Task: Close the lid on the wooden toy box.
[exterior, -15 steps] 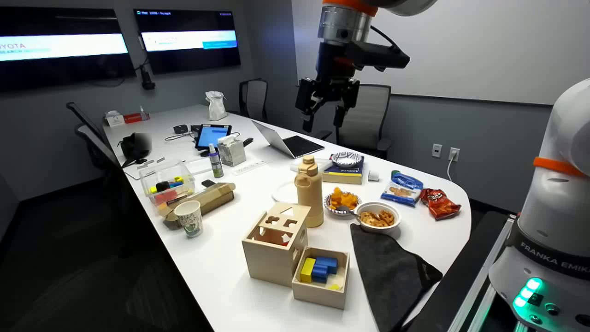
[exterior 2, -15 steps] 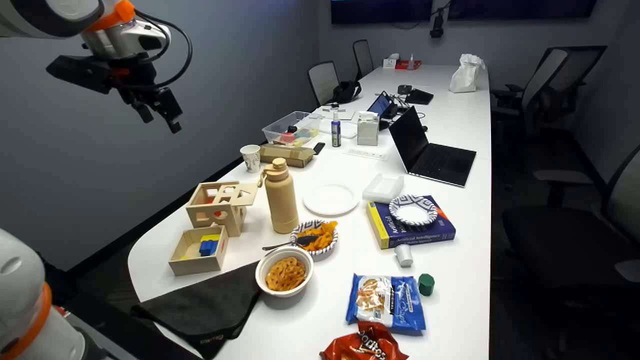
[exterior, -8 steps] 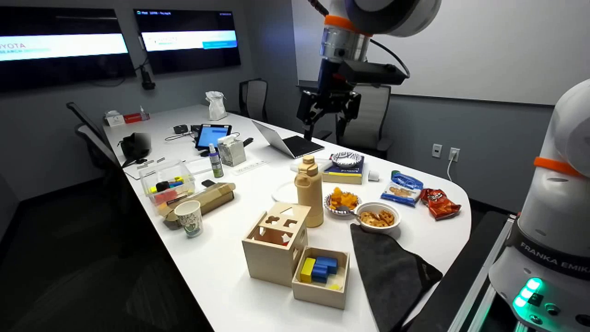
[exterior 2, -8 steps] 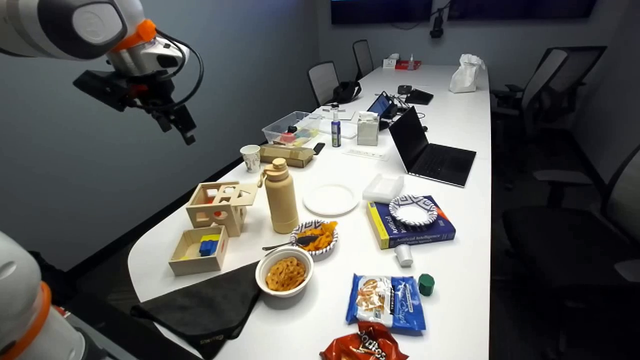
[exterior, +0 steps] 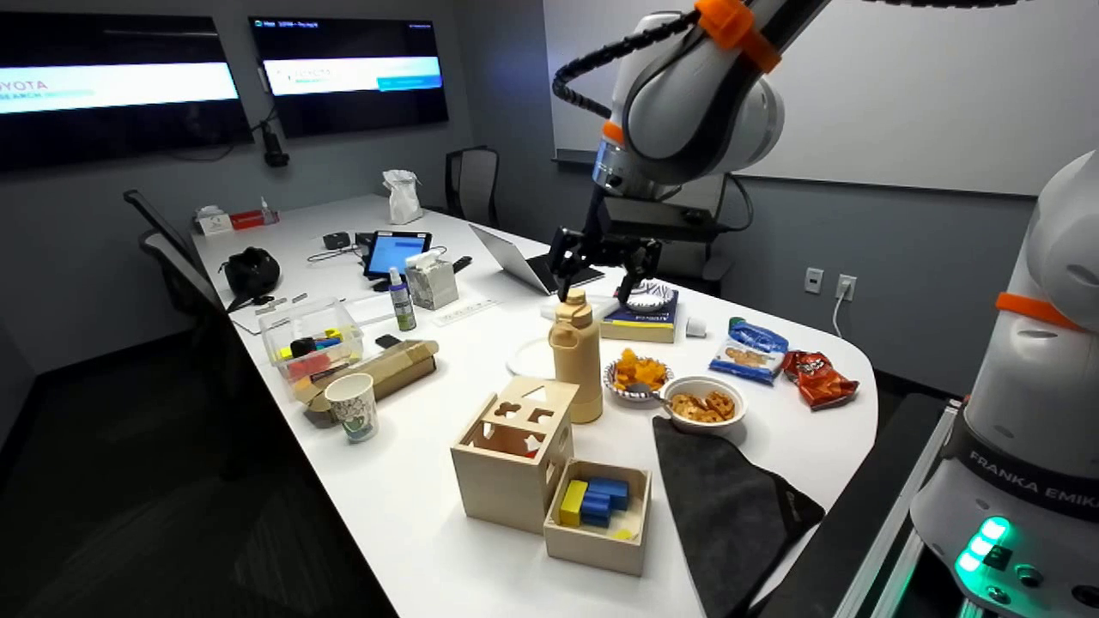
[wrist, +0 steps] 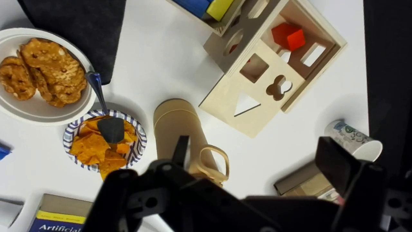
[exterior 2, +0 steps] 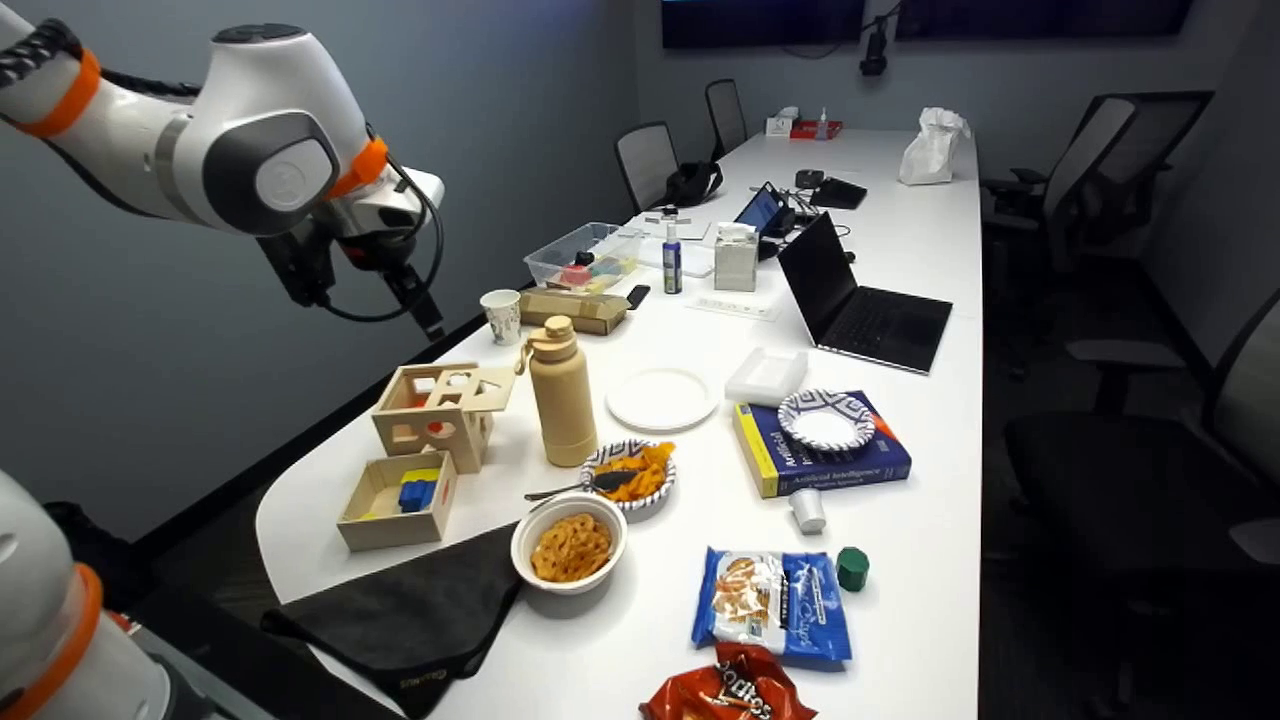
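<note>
In an exterior view I look along the white table (exterior 2: 900, 545). A tan flask (exterior 2: 563, 405) stands upright on the left, with a white plate (exterior 2: 662, 400) lying flat to its right. On the near side of these, orange chips (exterior 2: 655, 463) fill a patterned bowl (exterior 2: 602, 458), a spoon (exterior 2: 610, 481) resting on them; just beside that I have a white bowl (exterior 2: 569, 589) of brown snacks (exterior 2: 570, 547), a dark cloth (exterior 2: 410, 610) at its left. Farther right, a shallow patterned bowl (exterior 2: 826, 428) sits on a blue book (exterior 2: 840, 472). At the near end lie a blue packet (exterior 2: 770, 605), a green cap (exterior 2: 852, 568) and a red chip bag (exterior 2: 730, 688). Farther off I make out an open laptop (exterior 2: 867, 315), a spray bottle (exterior 2: 672, 264) and a tissue box (exterior 2: 736, 262).
</note>
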Robot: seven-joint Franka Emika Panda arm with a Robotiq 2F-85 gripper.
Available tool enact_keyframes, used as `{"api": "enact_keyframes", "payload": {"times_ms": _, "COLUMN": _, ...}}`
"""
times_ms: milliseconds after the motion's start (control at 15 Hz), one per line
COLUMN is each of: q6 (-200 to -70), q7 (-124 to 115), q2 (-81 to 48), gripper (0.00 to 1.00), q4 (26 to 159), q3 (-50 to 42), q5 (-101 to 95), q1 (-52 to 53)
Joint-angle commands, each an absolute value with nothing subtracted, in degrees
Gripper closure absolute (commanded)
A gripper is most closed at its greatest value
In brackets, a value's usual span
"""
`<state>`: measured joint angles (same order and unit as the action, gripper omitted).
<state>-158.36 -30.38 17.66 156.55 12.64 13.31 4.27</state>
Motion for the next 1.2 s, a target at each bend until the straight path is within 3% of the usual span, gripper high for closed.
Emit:
{"api": "enact_keyframes", "payload": {"times_ms": 0, "q6": -165.08, "q7": -35.76, "q2": 9.56, "gripper": 0.00, "q4": 154.92, "q3": 13.38, "q5": 13.35, "q1": 2.45}}
{"api": "enact_keyframes", "payload": {"times_ms": 1133, "q6": -176.30, "q7": -47.64, "q2": -16.49, "gripper": 0.00, "q4": 143.55, "q3": 5.62, "q5": 4.89, "q1": 4.55}}
